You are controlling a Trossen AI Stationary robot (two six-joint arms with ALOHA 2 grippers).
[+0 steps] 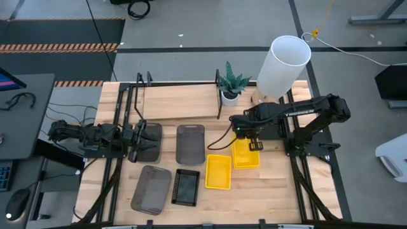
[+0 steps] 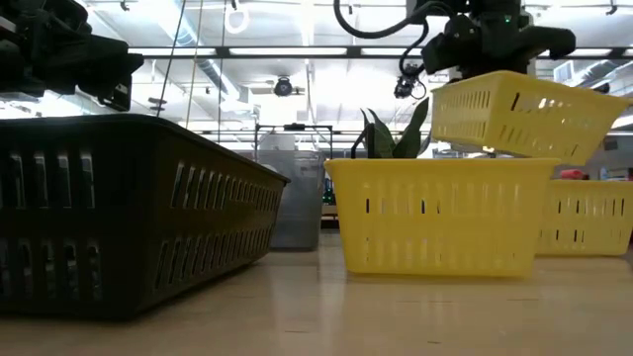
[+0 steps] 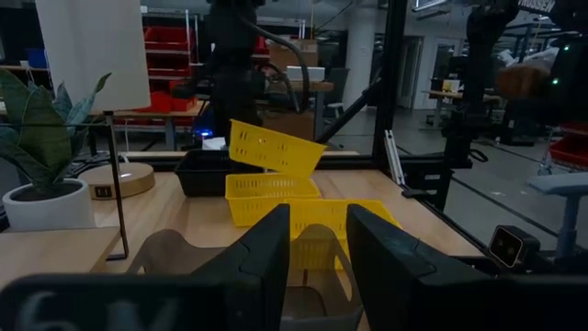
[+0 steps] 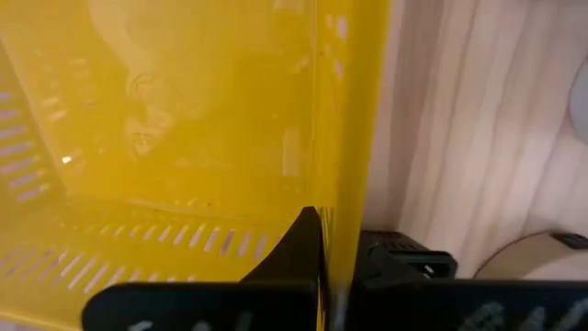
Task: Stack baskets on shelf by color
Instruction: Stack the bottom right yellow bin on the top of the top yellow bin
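My right gripper (image 1: pixel 254 145) is shut on a yellow basket (image 2: pixel 524 114) that hangs tilted above the table. Two more yellow baskets stand on the table: one (image 3: pixel 271 198) under the held one, one (image 1: pixel 218 172) nearer the front. Two grey baskets (image 1: pixel 191 143) (image 1: pixel 151 189) and a black one (image 1: pixel 186 187) rest on their bottoms on the tabletop. My left gripper (image 1: pixel 145 141) waits open at the left, level over a third grey basket (image 1: pixel 154 133). The shelf (image 1: pixel 184 102) runs along the far side. My right gripper pinches one wall of the yellow basket at its rim (image 4: pixel 338 211), one finger (image 4: pixel 299 248) inside the basket and the other outside. The fingers come from above, pointing down. The basket is lifted clear and hangs tilted below them.
A white plant pot (image 1: pixel 230 95) stands at the shelf's right end, with a tall white lamp shade (image 1: pixel 283 63) beside it. Black posts and rails (image 1: pixel 218 95) frame the shelf. Bare tabletop (image 1: pixel 273 191) lies at the front right.
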